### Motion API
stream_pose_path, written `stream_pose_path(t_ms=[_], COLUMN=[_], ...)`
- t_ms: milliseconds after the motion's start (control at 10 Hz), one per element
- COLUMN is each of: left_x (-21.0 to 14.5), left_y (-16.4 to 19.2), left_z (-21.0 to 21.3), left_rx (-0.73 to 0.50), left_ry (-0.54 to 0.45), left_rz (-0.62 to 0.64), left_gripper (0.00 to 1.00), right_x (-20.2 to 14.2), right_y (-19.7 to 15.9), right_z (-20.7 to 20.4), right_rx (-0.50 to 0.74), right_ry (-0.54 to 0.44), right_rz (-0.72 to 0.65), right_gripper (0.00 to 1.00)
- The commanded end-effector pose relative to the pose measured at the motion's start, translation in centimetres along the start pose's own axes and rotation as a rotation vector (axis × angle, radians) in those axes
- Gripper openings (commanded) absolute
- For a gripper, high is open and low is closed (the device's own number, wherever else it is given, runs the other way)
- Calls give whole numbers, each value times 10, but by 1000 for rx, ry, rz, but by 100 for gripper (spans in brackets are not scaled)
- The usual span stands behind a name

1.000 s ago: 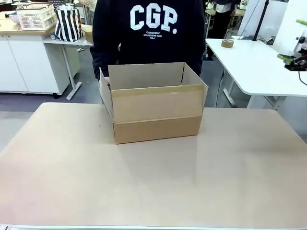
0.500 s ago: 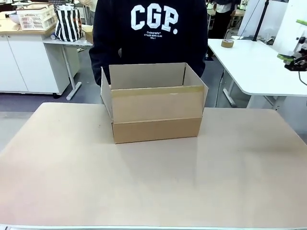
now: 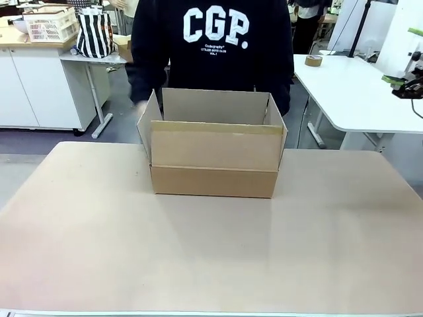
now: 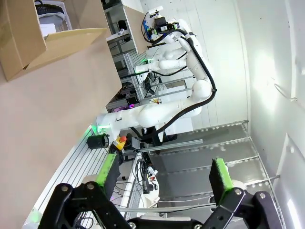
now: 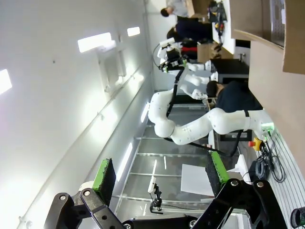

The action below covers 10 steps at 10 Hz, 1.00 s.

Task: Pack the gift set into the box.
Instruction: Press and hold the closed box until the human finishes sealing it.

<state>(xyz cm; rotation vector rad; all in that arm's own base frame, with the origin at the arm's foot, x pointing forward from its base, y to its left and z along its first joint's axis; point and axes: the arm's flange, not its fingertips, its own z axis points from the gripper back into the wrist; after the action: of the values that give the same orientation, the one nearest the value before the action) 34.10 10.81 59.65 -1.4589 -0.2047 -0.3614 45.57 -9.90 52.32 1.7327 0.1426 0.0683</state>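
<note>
Note that the left gripper (image 4: 164, 167) and right gripper (image 5: 160, 171) are both spread wide and empty, aimed off the tabletop (image 3: 211, 251), with the open box (image 3: 215, 148) well apart to each one's side, its long axis crosswise, neither arm evidently nearer.

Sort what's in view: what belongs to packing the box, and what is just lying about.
For the job: the box, flaps up, on the table; left gripper and right gripper, both open.
Lying about: tape roll, striped bag, white basket.
</note>
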Motion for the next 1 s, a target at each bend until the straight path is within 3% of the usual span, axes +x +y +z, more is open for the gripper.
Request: stream_pose_path(t_ms=[0, 900], left_x=[0, 0], left_y=[-3, -3], left_z=[1, 1], left_rx=[-23, -23], left_ry=[-1, -1], left_rz=[-26, -26], left_gripper=[100, 100], right_x=[-3, -3], right_y=[5, 5], right_z=[6, 6], right_rx=[20, 20], right_ry=[2, 2], right_rz=[13, 13], right_gripper=[100, 100])
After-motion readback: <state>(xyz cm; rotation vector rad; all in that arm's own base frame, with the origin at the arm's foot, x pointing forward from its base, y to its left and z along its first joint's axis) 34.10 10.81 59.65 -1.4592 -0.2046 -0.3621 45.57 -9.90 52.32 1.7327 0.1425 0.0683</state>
